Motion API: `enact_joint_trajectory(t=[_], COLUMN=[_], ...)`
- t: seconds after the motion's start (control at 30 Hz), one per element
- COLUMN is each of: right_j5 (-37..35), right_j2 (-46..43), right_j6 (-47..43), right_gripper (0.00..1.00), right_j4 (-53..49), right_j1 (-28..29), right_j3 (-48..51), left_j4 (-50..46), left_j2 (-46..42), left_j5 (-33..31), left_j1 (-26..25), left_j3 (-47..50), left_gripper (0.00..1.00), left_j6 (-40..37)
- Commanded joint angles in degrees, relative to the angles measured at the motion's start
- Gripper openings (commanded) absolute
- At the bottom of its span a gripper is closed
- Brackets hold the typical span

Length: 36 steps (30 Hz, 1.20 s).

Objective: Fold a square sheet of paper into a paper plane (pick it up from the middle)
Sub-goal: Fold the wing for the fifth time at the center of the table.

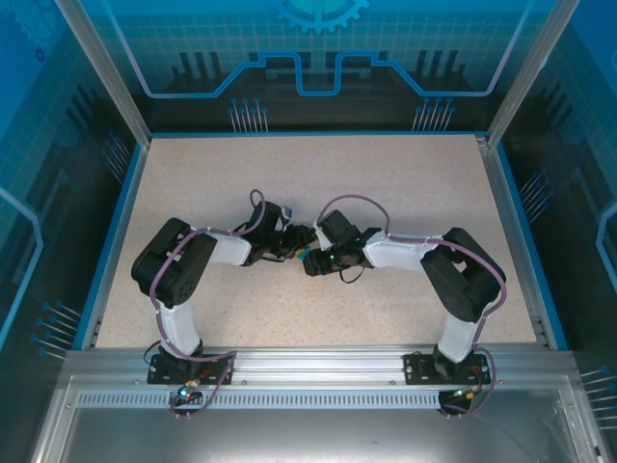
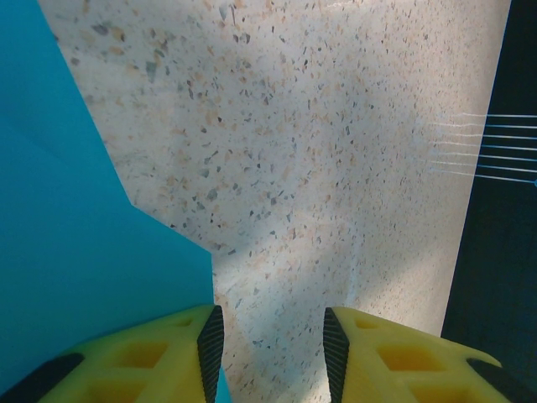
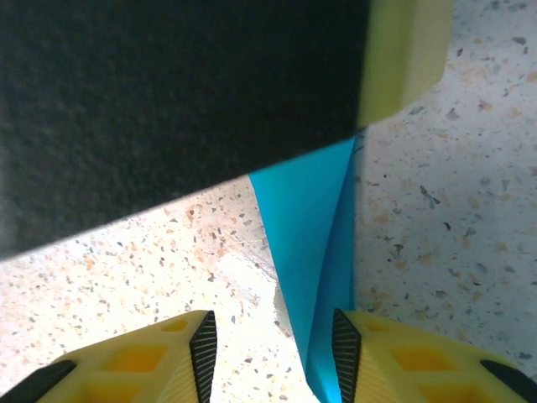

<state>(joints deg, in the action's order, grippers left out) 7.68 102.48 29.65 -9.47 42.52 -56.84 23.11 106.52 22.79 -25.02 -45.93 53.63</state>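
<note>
Square sheet of paper (image 3: 306, 252): lying at the middle of the surface (image 1: 405, 183).
Obstruction: dark block (image 3: 168, 109) overhangs its far end.
Look: teal, creased into a narrow wedge.
Left claw (image 2: 273, 336): jaws apart, paper beneath one finger.
Right claw (image 3: 273, 336): jaws apart, paper touching one finger.

Speckled beige table (image 1: 405, 193), blue-rimmed, creased teal sheet of paper (image 3: 302, 210) at its middle, contact unclear

A speckled beige tabletop (image 1: 405, 183) with a blue rim (image 1: 318, 134) forms the work surface. Aluminium posts (image 1: 101, 68) carry blue wall panels (image 1: 405, 39) printed with circuit lines and a gear motif; a grey metal plate (image 1: 308, 434) spans the near edge.
</note>
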Motion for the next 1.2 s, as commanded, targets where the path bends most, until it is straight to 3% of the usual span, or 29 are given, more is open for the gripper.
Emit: enact_joint_trajectory(t=[0.0,0.4,0.77,1.03,1.17], right_j5=[-3.7,-10.0,-8.6,-12.3,-9.6], right_j2=[2.2,1.6,1.5,-0.4,0.6], right_j6=[-2.8,-3.4,-3.5,-4.8,-5.3], right_gripper=[0.42,0.38,0.4,0.4,0.39], right_j4=[-3.9,-6.4,-5.1,-6.4,-5.8], right_j1=[1.4,2.3,2.5,2.0,1.7], right_j3=[-2.2,-1.5,-2.0,-0.7,-1.2], left_j4=[-4.7,-4.8,-5.0,-5.1,-5.2], left_j2=[1.4,1.3,1.2,0.9,1.1], left_j5=[-0.8,-0.6,-0.6,-0.6,-0.6], left_j1=[0.5,0.5,0.5,0.5,0.5], left_j3=[0.1,0.2,0.7,0.7,0.5], left_gripper=[0.4,0.4,0.4,0.4,0.4], left_j6=[-1.8,-1.9,-2.2,-2.4,-2.3])
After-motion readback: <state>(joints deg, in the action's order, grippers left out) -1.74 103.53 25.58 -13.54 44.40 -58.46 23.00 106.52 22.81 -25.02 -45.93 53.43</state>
